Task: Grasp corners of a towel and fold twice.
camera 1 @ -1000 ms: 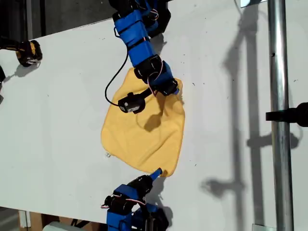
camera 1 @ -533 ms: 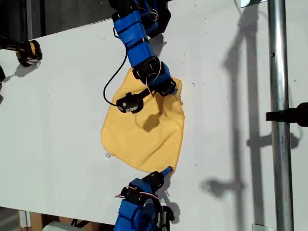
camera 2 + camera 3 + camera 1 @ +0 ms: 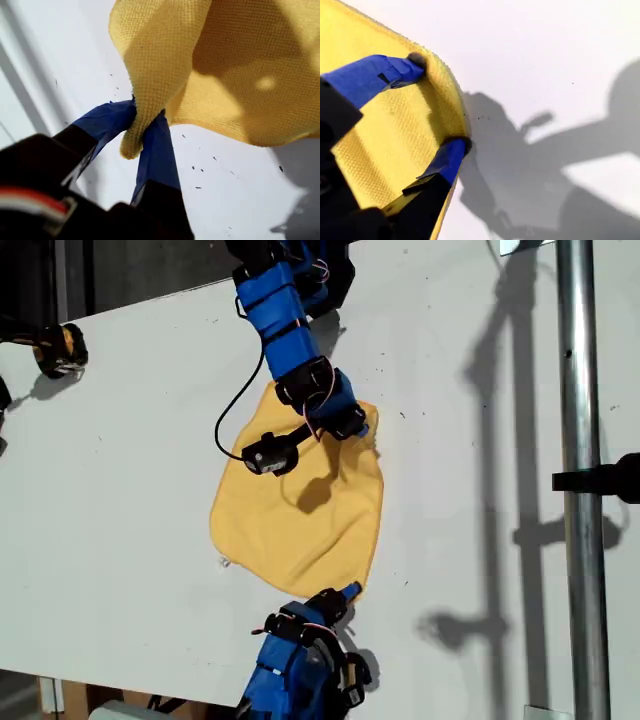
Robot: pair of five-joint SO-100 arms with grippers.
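The towel (image 3: 300, 515) lies mostly flat on the white table (image 3: 130, 470), a little left of the exterior view's centre, with one corner pointing toward the bottom edge and another toward the top. My first gripper (image 3: 145, 131) is clamped on a towel corner (image 3: 131, 142): in its wrist view the two blue fingers (image 3: 157, 150) squeeze a bunched fold of cloth, and the fabric rises from them in a lifted drape with table showing beneath. This matches the arm reaching in from the top of the exterior view, whose gripper (image 3: 350, 423) sits over the upper corner, where the cloth looks puckered. My second gripper (image 3: 437, 107) is spread wide: one finger (image 3: 385, 70) rests on the towel's surface, the other (image 3: 447, 157) at its hemmed edge, the rounded corner (image 3: 437, 85) lying between them. Whether the tips press the cloth is hard to judge. In the exterior view this gripper (image 3: 335, 597) sits at the lower corner, bottom centre. A metal pole (image 3: 580, 480) runs down the exterior view's right.
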